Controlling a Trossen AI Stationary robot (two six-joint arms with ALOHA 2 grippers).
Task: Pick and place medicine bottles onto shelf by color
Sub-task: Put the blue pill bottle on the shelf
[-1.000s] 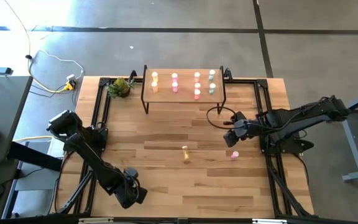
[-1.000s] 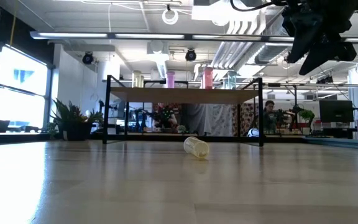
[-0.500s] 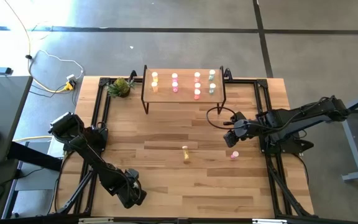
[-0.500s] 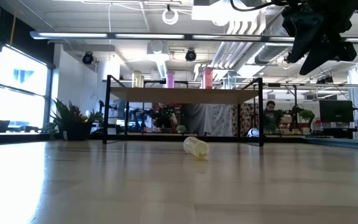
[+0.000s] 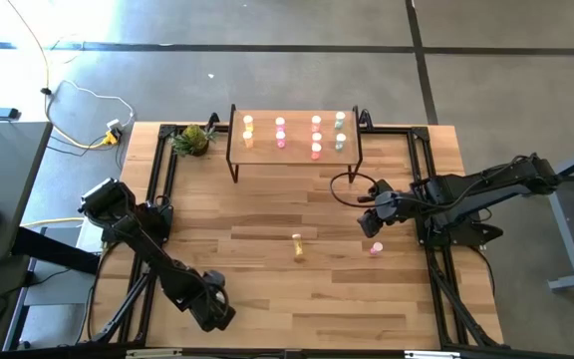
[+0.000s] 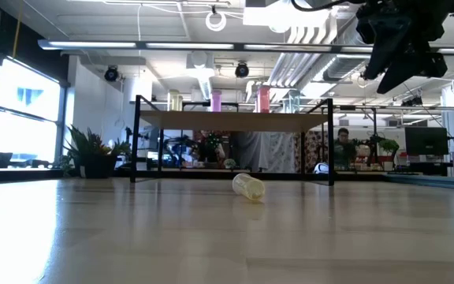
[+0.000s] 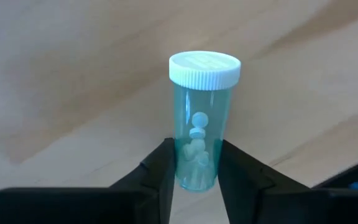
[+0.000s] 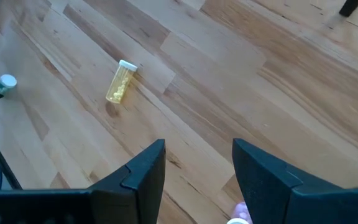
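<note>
The left arm stretches low toward the near left of the counter (image 5: 267, 289), its left gripper (image 7: 196, 163) pinching a green bottle (image 7: 198, 124) with a white cap; both wrist views show that grip, the jaws pressed against the bottle's sides. The right arm reaches in from the right, its right gripper (image 8: 197, 163) hanging with jaws spread above a pink bottle (image 5: 376, 249). A yellow bottle (image 5: 297, 245) lies on its side mid-counter. From above, the shelf (image 5: 296, 150) at the far edge carries rows of bottles; the low view shows four of them on it.
</note>
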